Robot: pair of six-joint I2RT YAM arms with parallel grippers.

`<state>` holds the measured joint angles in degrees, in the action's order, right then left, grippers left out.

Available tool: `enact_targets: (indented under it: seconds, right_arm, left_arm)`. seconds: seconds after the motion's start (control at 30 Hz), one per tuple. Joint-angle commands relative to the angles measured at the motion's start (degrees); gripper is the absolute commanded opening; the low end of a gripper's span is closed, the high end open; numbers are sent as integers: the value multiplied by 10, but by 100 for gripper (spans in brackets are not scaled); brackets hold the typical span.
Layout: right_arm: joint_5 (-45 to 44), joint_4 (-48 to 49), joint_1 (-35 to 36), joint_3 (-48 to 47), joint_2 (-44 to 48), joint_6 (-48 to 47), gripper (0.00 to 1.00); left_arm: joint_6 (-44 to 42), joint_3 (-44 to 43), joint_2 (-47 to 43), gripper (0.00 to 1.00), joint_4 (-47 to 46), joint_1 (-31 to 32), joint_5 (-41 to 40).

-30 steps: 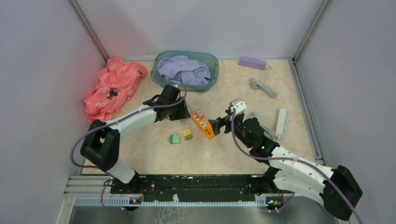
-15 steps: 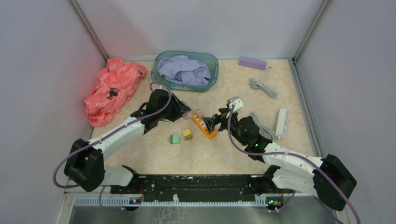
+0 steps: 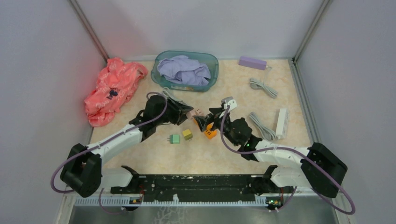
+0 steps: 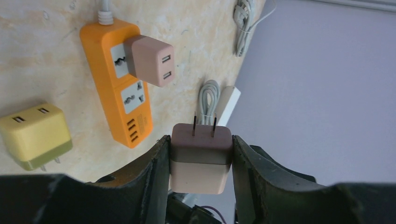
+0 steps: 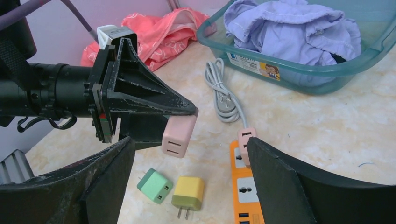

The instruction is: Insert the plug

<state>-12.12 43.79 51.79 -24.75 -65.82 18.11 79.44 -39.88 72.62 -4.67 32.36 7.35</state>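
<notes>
My left gripper [image 4: 200, 138] is shut on a pink two-prong plug [image 4: 201, 161] and holds it in the air, prongs pointing sideways. In the top view the left gripper [image 3: 187, 113] is just left of the orange power strip [image 3: 209, 132]. The strip [image 4: 122, 88] lies flat with another pink plug [image 4: 150, 60] seated in its end socket. My right gripper [image 5: 191, 140] is open and empty, hovering high over the strip [image 5: 245, 189] and facing the held plug [image 5: 180, 133]. In the top view the right gripper [image 3: 204, 122] is above the strip.
A yellow plug [image 3: 187, 134] and a green plug [image 3: 174, 139] lie loose left of the strip. A teal basin [image 3: 213, 59] of purple cloth and a red cloth [image 3: 112, 88] are at the back. A white strip [image 3: 281, 122], cables [image 3: 262, 86] and a purple strip [image 3: 252, 62] are on the right.
My left gripper has lifted and turned with the pink plug, close to the strip. My right gripper has moved left over the strip, towards the left gripper.
</notes>
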Motion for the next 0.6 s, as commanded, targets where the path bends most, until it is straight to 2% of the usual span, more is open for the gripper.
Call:
enact_targets:
  seconds: [0.0,0.2,0.57]
  right_arm:
    - [-23,85,19,-35,-31,1,88]
    - [-71,119,42,-48,-72,-13,84]
    - [-107,150,62,-77,-152,-23,73]
  left_arm:
    - [82,10,-18,1,-56,-3,16]
    - [110,23,-28,0,-72,-2,12]
    - [134,35,-31,0,-95,1,20]
